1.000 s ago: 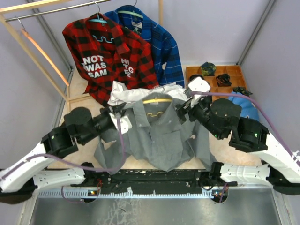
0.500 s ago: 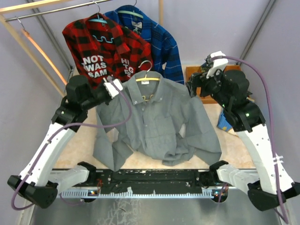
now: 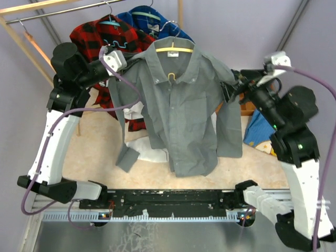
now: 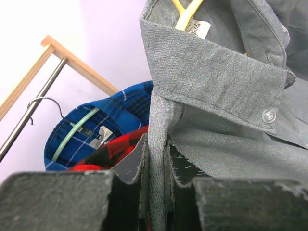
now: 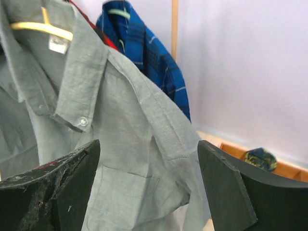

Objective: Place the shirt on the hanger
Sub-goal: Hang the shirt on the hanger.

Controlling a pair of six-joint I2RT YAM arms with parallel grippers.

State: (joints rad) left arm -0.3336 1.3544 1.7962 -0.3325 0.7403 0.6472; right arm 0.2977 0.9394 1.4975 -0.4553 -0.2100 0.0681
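The grey shirt [image 3: 181, 105] hangs in the air on the pale yellow hanger [image 3: 173, 50], whose silver hook [image 3: 170, 26] stands free above the collar. My left gripper [image 3: 113, 58] is shut on the fabric of the shirt's left shoulder; the left wrist view shows the grey cloth [image 4: 202, 77] pinched between the jaws of the left gripper [image 4: 156, 149], with the hanger [image 4: 185, 14] inside the collar. My right gripper [image 3: 231, 90] is open at the other shoulder. In the right wrist view the right gripper [image 5: 149, 154] has its jaws wide apart around the shirt [image 5: 130, 144], and the hanger [image 5: 43, 28] shows at top left.
A red-black plaid shirt [image 3: 128, 39] and a blue plaid shirt [image 3: 139, 18] hang on teal hangers from the metal rod [image 3: 58, 13] behind. A white shirt [image 3: 147, 152] lies on the table. A wooden tray [image 3: 245, 107] and blue cloth [image 3: 257, 128] are at the right.
Both arms have risen and swung back. The grey shirt on its hanger has been lifted off the table and now hangs in front of the rack's shirts.
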